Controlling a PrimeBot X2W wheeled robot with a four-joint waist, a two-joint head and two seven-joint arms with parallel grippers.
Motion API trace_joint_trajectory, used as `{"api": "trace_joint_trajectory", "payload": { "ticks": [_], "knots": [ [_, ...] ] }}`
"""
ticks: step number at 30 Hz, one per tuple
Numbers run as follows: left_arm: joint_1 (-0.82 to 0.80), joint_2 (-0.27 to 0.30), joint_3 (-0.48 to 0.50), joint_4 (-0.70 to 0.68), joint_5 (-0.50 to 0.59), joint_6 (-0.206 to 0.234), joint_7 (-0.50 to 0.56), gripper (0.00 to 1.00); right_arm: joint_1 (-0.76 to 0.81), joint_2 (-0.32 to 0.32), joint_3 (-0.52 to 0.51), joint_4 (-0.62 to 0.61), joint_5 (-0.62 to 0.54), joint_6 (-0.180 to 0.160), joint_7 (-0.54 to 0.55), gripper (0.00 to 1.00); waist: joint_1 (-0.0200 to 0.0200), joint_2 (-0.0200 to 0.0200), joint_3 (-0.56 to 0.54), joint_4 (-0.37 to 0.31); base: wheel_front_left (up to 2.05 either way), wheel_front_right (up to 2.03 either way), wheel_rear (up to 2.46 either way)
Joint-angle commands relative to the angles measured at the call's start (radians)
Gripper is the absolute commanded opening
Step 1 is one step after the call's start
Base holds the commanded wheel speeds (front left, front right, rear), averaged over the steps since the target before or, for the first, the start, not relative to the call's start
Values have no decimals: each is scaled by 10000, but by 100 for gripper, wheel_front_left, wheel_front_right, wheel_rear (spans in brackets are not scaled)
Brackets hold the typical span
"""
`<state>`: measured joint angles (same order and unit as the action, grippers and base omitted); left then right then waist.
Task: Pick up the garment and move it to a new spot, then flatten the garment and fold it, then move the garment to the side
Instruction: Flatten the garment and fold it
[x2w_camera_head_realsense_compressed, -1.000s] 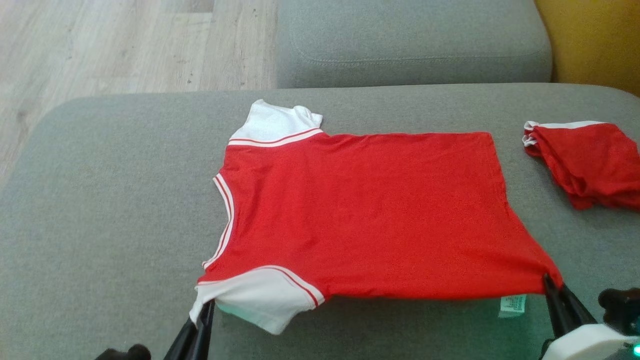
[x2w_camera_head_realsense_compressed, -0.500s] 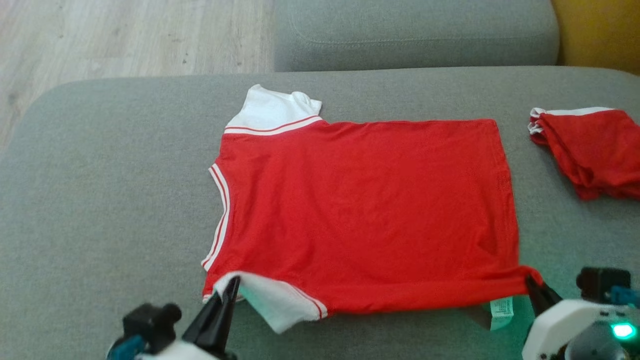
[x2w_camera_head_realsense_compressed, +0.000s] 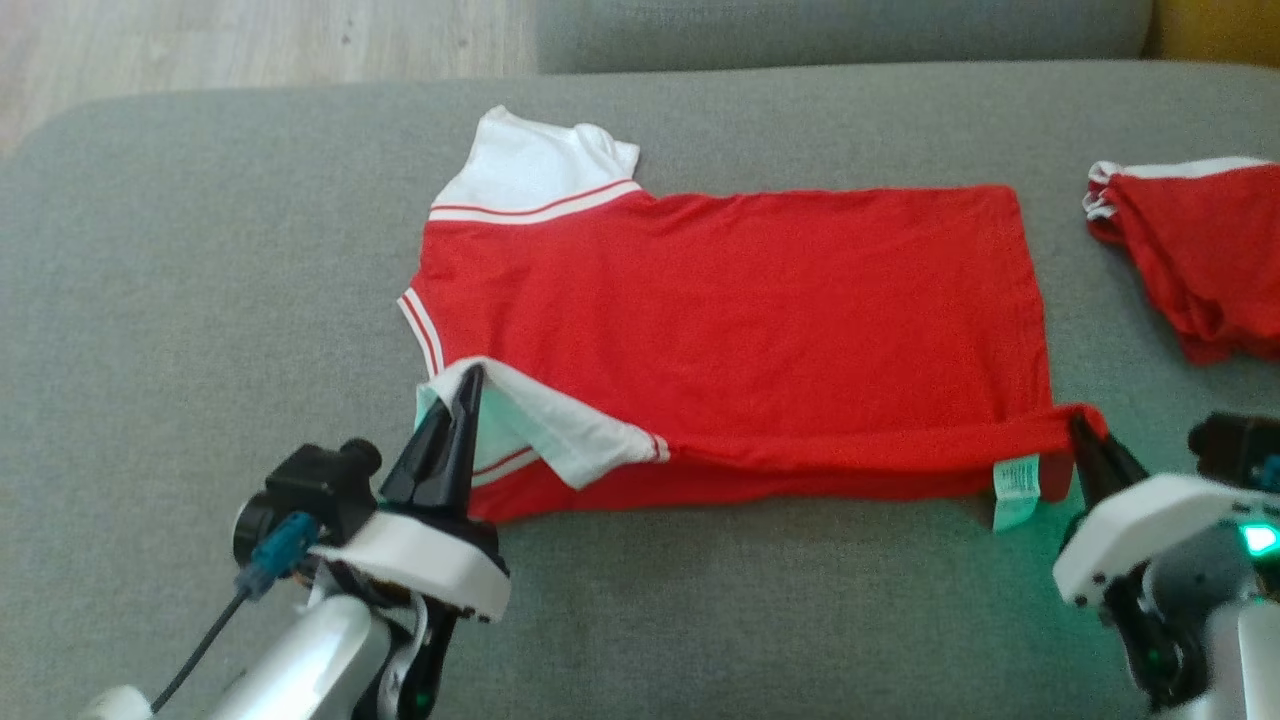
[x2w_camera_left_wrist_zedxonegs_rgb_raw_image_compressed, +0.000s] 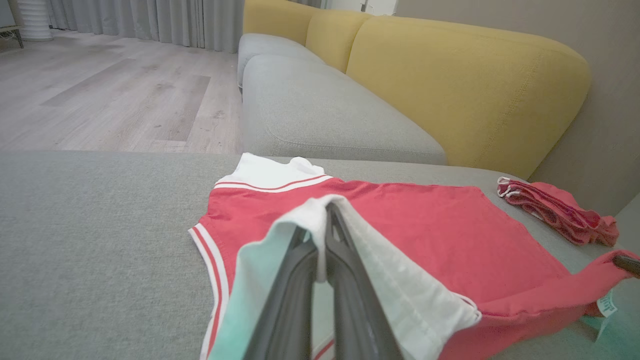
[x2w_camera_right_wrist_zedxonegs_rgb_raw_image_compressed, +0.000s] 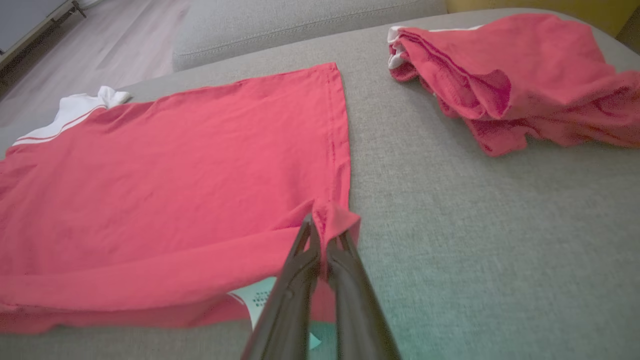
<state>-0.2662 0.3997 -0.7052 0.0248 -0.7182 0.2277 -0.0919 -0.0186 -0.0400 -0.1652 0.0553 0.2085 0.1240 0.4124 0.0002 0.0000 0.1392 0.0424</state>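
left gripper (x2w_camera_head_realsense_compressed: 472, 374): clamps garment (x2w_camera_head_realsense_compressed: 760, 300) sleeve (x2w_camera_head_realsense_compressed: 570, 440), lifted | right gripper (x2w_camera_head_realsense_compressed: 1076, 422): clamps hem corner (x2w_camera_head_realsense_compressed: 1092, 412)

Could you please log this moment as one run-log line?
phase: folding | left gripper: shut on red shirt sleeve | right gripper: shut on red shirt hem | near edge lifted

Black left claw (x2w_camera_head_realsense_compressed: 471, 375), white wrist shell (x2w_camera_head_realsense_compressed: 420, 565), blue cable plug (x2w_camera_head_realsense_compressed: 272, 555).

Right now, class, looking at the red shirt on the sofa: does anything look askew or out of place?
A white care label pokes out below the turned near edge of the shirt, beside the right gripper. Another red garment lies crumpled further right.
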Motion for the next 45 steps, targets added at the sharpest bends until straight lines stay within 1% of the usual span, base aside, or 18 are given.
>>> {"api": "trace_joint_trajectory", "payload": {
  "ticks": [1,6,11,12,13,14,15,16,23,27,31,35,39,42,45],
  "knots": [
    [-548,110,531,-160,110,-18,-160,0,-511,-103,201,-262,40,67,-127,0,-2,0,143,-40,0,0,0],
    [-1165,-157,611,906,358,-93,-689,0,-1278,-103,333,449,-105,67,-521,0,-2,0,469,-70,0,0,0],
    [-1646,-414,553,1726,472,-320,-982,0,-1627,-103,359,844,-321,67,-864,0,-2,0,655,-43,0,0,0],
    [-1739,-476,557,1870,498,-339,-1047,0,-1680,-103,359,910,-336,67,-944,5,-2,0,683,-45,0,0,0],
    [-1817,-541,560,2003,514,-359,-1106,0,-1734,-103,359,953,-356,67,-1066,35,-2,0,715,-45,0,0,0],
    [-1883,-607,567,2120,533,-379,-1173,29,-1793,-103,359,973,-363,67,-1246,91,-2,0,740,-45,0,0,0],
    [-1936,-667,585,2220,551,-393,-1244,85,-1843,-103,375,1002,-366,67,-1413,100,-2,0,764,-44,0,0,0],
    [-1982,-723,605,2298,580,-416,-1320,100,-1890,-103,411,1023,-367,67,-1592,100,-2,0,785,-39,0,0,0],
    [-1839,-1025,937,2487,738,-592,-1649,100,-1934,-103,470,893,-427,67,-2928,100,-2,0,708,11,0,0,0],
    [-1276,-1017,1246,2245,744,-633,-1686,100,-1618,-103,265,609,-730,67,-3089,100,-2,0,541,24,0,0,0],
    [-431,-865,1529,1992,447,-589,-1679,100,-1136,-103,32,234,-889,67,-3002,100,-2,0,304,34,0,0,0],
    [421,-641,1709,1931,-179,-427,-1082,100,-606,-103,-140,-64,-896,67,-2822,100,-2,0,81,12,0,0,0],
    [1060,-539,1899,1876,-979,-308,-236,100,-219,-103,-87,-321,-854,67,-2634,100,-2,0,66,-84,0,0,0],
    [1300,-575,2035,1981,-1399,-197,128,100,-103,-103,-23,-426,-815,67,-2525,100,-2,0,172,-197,0,0,0],
    [1359,-643,2082,2072,-1601,-214,250,100,-117,-103,39,-464,-797,67,-2477,100,-2,0,270,-289,0,0,0]
  ]
}}
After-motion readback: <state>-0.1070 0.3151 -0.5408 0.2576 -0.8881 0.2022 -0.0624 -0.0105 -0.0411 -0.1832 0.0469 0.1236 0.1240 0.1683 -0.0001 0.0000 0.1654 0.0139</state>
